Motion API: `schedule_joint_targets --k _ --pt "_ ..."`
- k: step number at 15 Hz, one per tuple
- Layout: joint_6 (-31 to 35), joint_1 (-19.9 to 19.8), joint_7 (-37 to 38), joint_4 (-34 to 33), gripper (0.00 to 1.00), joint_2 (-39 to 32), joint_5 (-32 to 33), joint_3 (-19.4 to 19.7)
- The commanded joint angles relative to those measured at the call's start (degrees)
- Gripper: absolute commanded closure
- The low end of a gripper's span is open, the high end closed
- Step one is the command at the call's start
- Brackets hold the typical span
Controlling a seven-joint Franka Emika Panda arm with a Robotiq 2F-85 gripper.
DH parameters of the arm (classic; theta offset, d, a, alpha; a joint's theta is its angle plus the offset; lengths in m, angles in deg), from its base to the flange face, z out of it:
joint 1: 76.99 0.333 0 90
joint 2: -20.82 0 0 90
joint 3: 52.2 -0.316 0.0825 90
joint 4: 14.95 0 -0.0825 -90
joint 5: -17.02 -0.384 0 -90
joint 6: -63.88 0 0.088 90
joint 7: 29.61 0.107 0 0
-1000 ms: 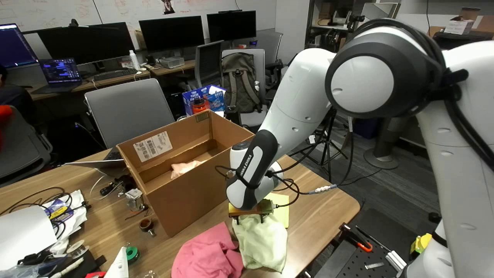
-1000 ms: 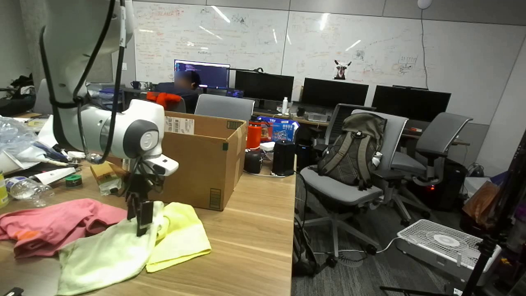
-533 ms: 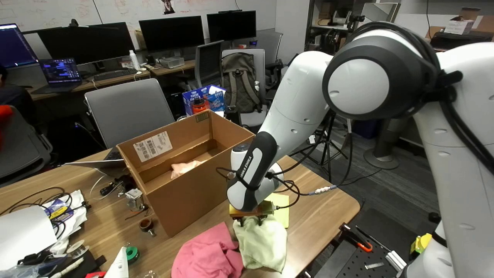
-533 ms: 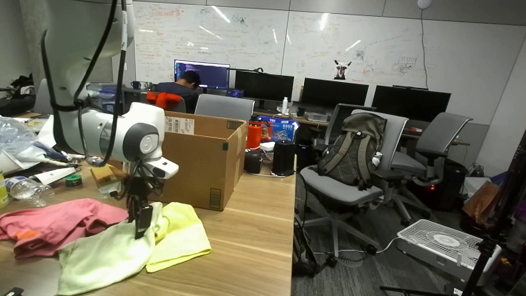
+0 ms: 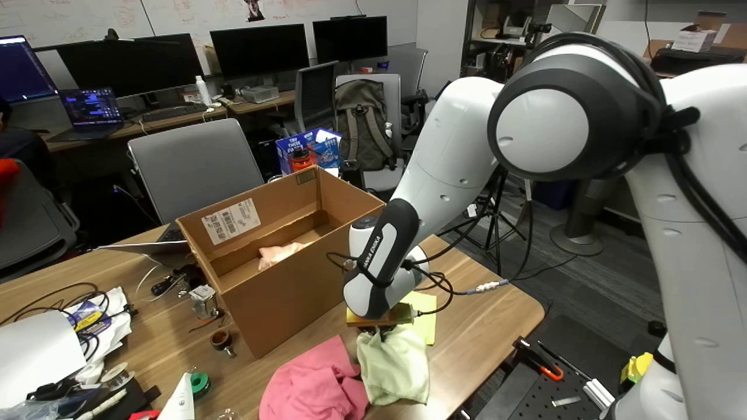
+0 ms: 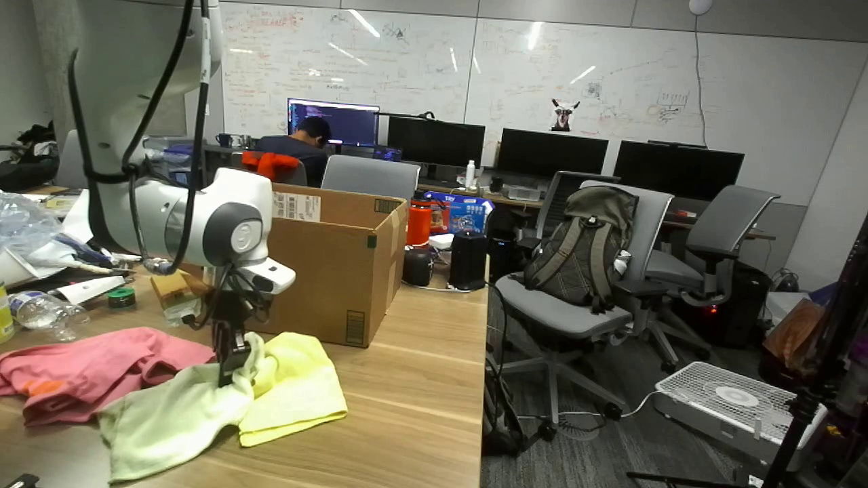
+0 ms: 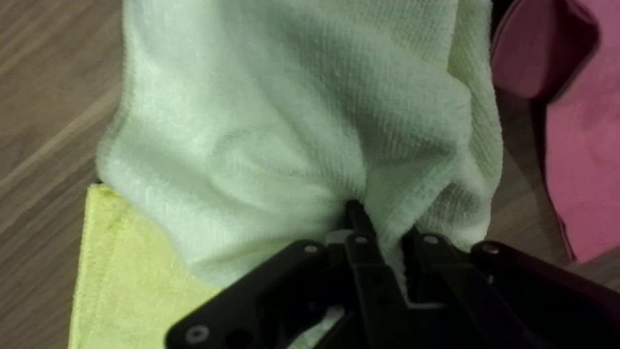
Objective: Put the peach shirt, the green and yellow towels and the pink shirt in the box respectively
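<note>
In an exterior view the peach shirt (image 5: 280,255) lies inside the cardboard box (image 5: 286,297). My gripper (image 7: 385,225) points down at the pale green towel (image 7: 261,131), its fingers drawn together with a fold of that cloth pinched between them. The towel's rest spreads over the table and partly overlaps the yellow towel (image 6: 302,393). Beside the green towel, the pink shirt (image 5: 318,382) sits crumpled; its edge shows at the right of the wrist view. In both exterior views the fingertips are partly sunk in green cloth.
The box stands directly behind the towels, its near wall close to the arm. A green tape roll (image 5: 199,383), a plastic bottle (image 6: 47,312), cables and papers clutter one side of the table. An orange bottle (image 6: 418,220) and a black speaker (image 6: 468,261) stand past the box.
My gripper has come down slightly and its fingers have closed, gathering the green towel into folds. The towel's outer edges have drawn in a little. The pink shirt and box have stayed put.
</note>
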Motion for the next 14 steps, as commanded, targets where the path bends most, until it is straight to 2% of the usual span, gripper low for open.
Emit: schedule_joint_targets --k 1,8,14 --pt "0.3 2.0 0.1 0.2 1.00 1.3 -1.0 1.8" --pt "-2.5 6.8 5.4 2.8 0.98 7.2 1.7 6.8" --pt "-8.7 10.4 14.7 3.4 0.98 14.7 10.6 10.1"
